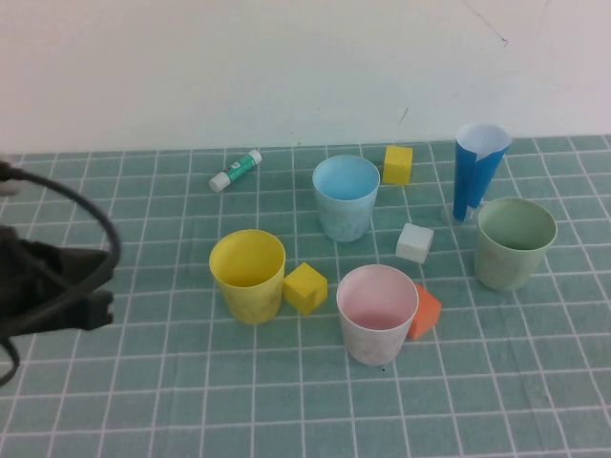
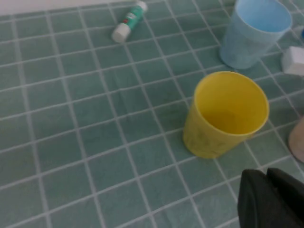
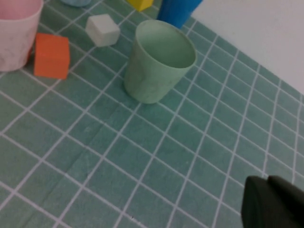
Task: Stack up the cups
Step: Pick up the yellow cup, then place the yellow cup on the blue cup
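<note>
Table (image 1: 143,401) with a green grid mat fills most of the high view, and a white wall (image 1: 286,67) stands behind it. Everything sits on the mat.

The left gripper (image 1: 91,291) is at the left edge of the mat. It is dark, with a black cable looping over it. It is well apart from the cups, and the yellow cup (image 1: 248,275) is the nearest one, off to its right. In the left wrist view only a dark corner of it shows (image 2: 270,199), near the yellow cup (image 2: 225,114) but not touching it. Its jaws are closed. It holds nothing I can see.

The right gripper (image 3: 273,202) shows only as a dark corner in the right wrist view. The sage green cup (image 3: 159,64) stands upright, well apart from it. Its jaws are closed, with nothing between them.

All four cups stand upright and apart, none stacked. The sage green cup (image 1: 514,243) is far right. The whitish cup with a pink inside (image 1: 377,313) is in front. The light blue cup (image 1: 346,196) is at the back.

A blue paper cone (image 1: 474,172) stands behind the green cup. An orange cube (image 1: 425,312) touches the whitish cup. A yellow cube (image 1: 305,287) is just beside the yellow cup. Another yellow cube (image 1: 398,164) sits near the light blue cup. A white cube (image 1: 414,242) lies in the middle. A glue stick (image 1: 236,170) lies at the back.
</note>
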### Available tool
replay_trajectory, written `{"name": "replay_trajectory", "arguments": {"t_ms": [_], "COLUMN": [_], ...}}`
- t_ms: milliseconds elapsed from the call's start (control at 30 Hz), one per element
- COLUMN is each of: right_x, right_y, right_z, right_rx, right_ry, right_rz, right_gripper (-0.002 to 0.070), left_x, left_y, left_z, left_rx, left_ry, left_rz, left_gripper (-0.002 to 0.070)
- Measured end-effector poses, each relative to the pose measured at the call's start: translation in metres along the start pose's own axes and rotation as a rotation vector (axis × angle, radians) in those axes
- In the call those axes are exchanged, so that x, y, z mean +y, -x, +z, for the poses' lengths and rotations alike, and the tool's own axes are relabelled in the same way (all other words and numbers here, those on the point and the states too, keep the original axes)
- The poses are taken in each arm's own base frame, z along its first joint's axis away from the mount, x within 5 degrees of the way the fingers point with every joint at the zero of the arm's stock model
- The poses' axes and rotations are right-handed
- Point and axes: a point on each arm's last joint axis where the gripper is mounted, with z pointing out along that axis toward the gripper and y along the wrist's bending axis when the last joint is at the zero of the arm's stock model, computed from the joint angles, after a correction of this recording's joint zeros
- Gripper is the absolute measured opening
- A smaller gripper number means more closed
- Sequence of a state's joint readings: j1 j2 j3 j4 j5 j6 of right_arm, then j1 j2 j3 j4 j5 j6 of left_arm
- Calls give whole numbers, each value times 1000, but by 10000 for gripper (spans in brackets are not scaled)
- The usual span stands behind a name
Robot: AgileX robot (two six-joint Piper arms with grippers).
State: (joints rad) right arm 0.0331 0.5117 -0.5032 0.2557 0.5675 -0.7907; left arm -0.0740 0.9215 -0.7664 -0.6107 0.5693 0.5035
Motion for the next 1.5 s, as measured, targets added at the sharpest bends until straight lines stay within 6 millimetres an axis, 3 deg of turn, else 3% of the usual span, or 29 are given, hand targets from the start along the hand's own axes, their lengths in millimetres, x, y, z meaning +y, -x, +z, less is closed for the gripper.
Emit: {"name": "replay_trajectory", "arguments": {"t_ms": [200,367,500,600,733,800,867,1000,1067,1133,1200,1267,1367,1500], "right_x": [3,7,8,8,7,9,10,9,9,9,8,8,8,8], "right_y": [2,-6,-9,-10,-12,-16,-18,-18,-18,-18,-17,-17,-17,-17], "right_z": [6,11,13,14,17,19,20,21,21,21,21,21,21,21], "right_rx": [-3,16,22,17,4,11,15,7,6,3,-4,-6,-9,-9], "right_ry": [55,66,67,61,35,34,35,24,23,19,12,8,4,4], "right_rz": [-6,-12,-13,-27,-29,-25,-24,-24,-25,-25,-24,-27,-26,-25], "right_gripper": [-2,-2,-2,-2,-2,-2,-2,-2,-2,-2,-2,-2,-2,-2], "left_x": [3,-6,-7,-3,0,2,5,11,13,15,15,15,11,0], "left_y": [31,58,64,64,61,57,51,34,27,23,22,24,37,80], "left_z": [47,83,121,141,162,172,182,204,213,219,220,220,214,201], "left_rx": [60,107,226,330,410,435,463,532,557,567,568,566,535,411], "left_ry": [-114,-142,-101,-76,-82,-83,-85,-88,-88,-86,-85,-90,-96,-115], "left_rz": [89,174,194,216,208,205,198,179,172,166,165,159,165,120], "left_gripper": [-2,-2,12,113,375,445,462,395,305,153,71,35,18,17]}}
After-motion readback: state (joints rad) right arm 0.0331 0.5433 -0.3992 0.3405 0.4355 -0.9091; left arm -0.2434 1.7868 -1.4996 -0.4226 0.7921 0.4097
